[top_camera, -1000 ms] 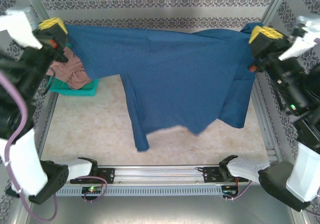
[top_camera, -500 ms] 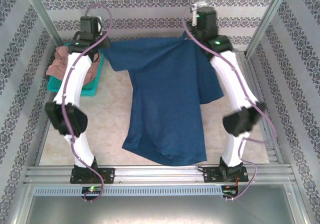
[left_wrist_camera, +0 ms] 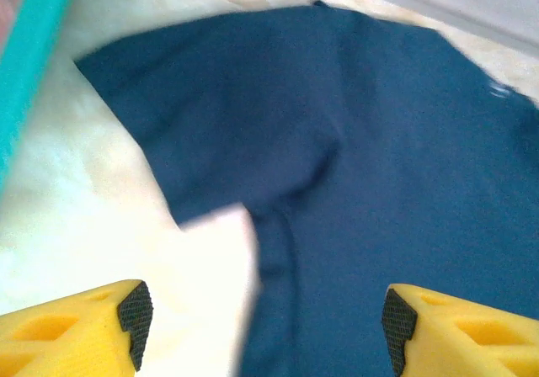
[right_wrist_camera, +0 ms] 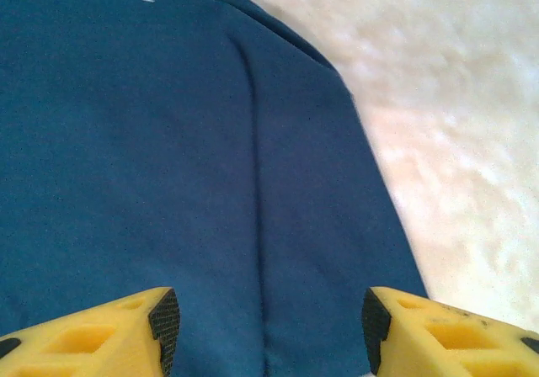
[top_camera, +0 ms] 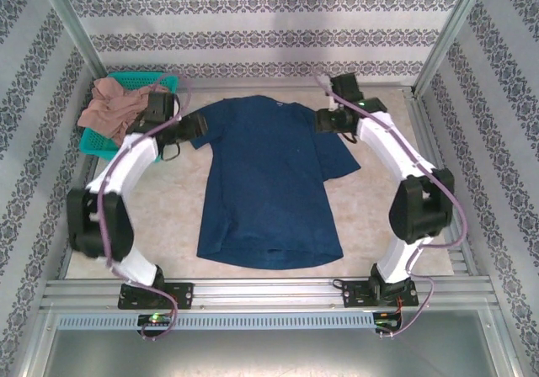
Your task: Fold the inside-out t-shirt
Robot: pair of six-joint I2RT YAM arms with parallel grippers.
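The left jaws stand apart and empty, poised at the sleeve edge of the t-shirt [top_camera: 268, 183], upper left of centre in the top view. The right jaws are likewise parted and empty, over the opposite shoulder. The left arm [top_camera: 126, 162] and right arm [top_camera: 396, 154] are arched inward from the lower frame edge. The t-shirt is laid flat on the counter [top_camera: 160, 217], mid-frame.
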